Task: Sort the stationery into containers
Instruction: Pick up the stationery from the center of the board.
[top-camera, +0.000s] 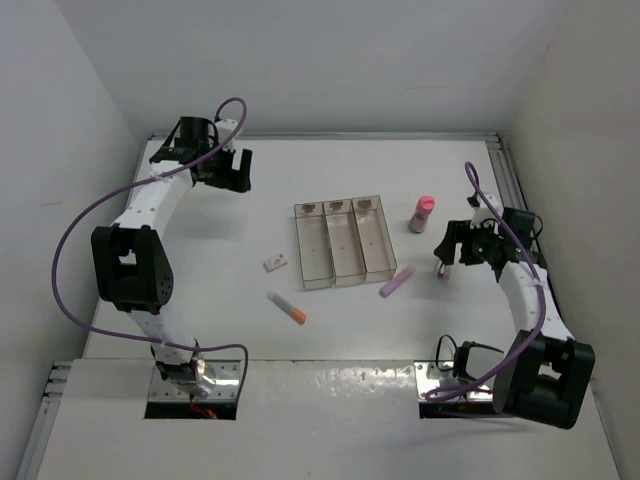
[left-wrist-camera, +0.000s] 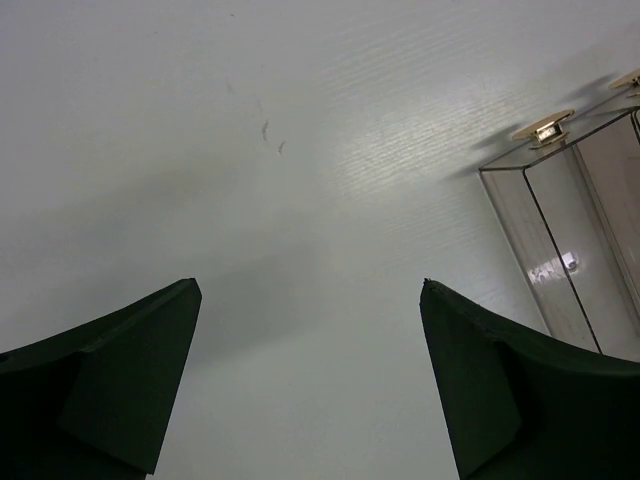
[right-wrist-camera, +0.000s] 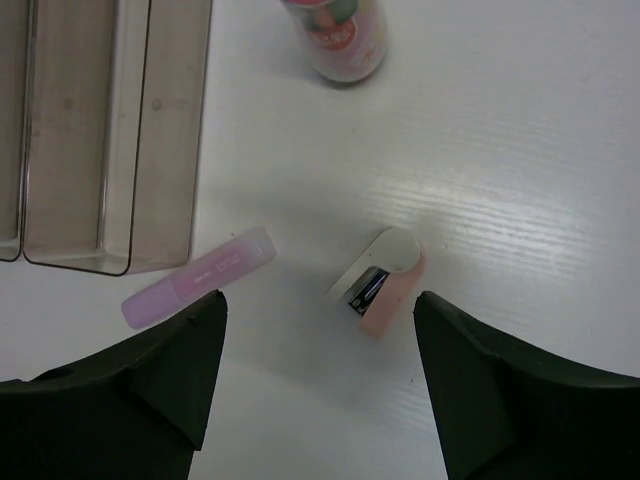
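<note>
Three joined clear containers (top-camera: 340, 242) stand mid-table, all looking empty. A tiny white eraser (top-camera: 276, 262) and a white stick with an orange end (top-camera: 288, 308) lie to their left. A lilac stick (top-camera: 397, 282) lies by their near right corner. A pink-capped cylinder (top-camera: 422, 214) stands to their right. My right gripper (top-camera: 446, 256) is open and empty, hovering over the table. In the right wrist view (right-wrist-camera: 320, 300) a small pink and white sharpener (right-wrist-camera: 380, 283) lies just beyond its jaws, the lilac stick (right-wrist-camera: 198, 278) by the left finger. My left gripper (top-camera: 234, 170) is open and empty at the far left.
The left wrist view shows my open left gripper (left-wrist-camera: 310, 290) above bare table, with the knobbed end of a container (left-wrist-camera: 560, 230) at the right. The right wrist view shows two containers (right-wrist-camera: 110, 130) and the cylinder's base (right-wrist-camera: 335, 40). White walls enclose the table.
</note>
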